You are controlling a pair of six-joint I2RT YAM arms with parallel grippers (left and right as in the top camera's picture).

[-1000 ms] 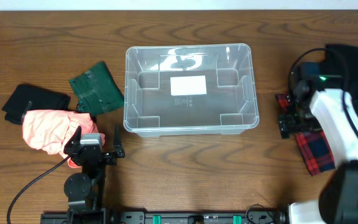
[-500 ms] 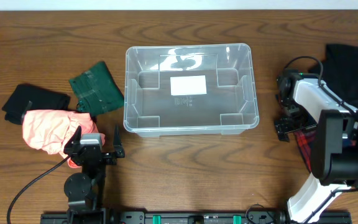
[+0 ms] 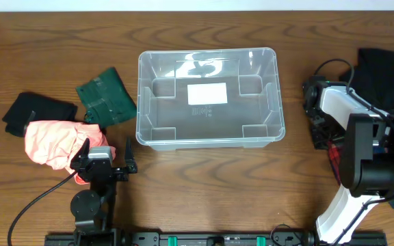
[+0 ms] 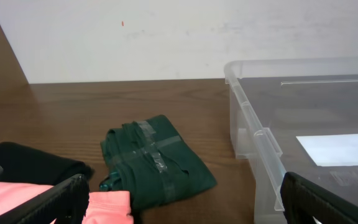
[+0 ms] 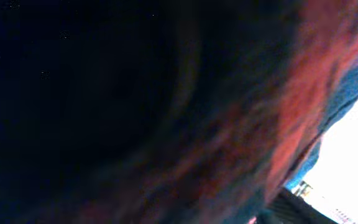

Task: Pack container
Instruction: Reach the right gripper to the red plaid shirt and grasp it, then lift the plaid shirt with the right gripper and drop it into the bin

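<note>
The container (image 3: 141, 102) is a clear bin with a white label on its bottom, standing empty at the table's middle; its left wall shows in the left wrist view (image 4: 253, 134). My left gripper (image 3: 102, 162) is open and raised above the table near the front left, beside a pink cloth (image 3: 55, 142); its fingers (image 4: 185, 208) stand wide apart. A folded green cloth (image 3: 105, 97) lies left of the bin. My right gripper (image 3: 319, 133) presses down on a red plaid cloth (image 3: 334, 156). The right wrist view is filled with blurred dark and red fabric (image 5: 241, 137), and a dark fingertip shows at the bottom right.
A black cloth (image 3: 36, 111) lies at the far left behind the pink one. A larger black garment (image 3: 388, 72) lies at the far right, behind my right arm. The green cloth (image 4: 157, 158) and pink cloth (image 4: 107, 208) show in the left wrist view.
My right arm has swung round and now lies over the plaid cloth, hiding most of it. The left arm, the bin and the left cloths have not moved.
</note>
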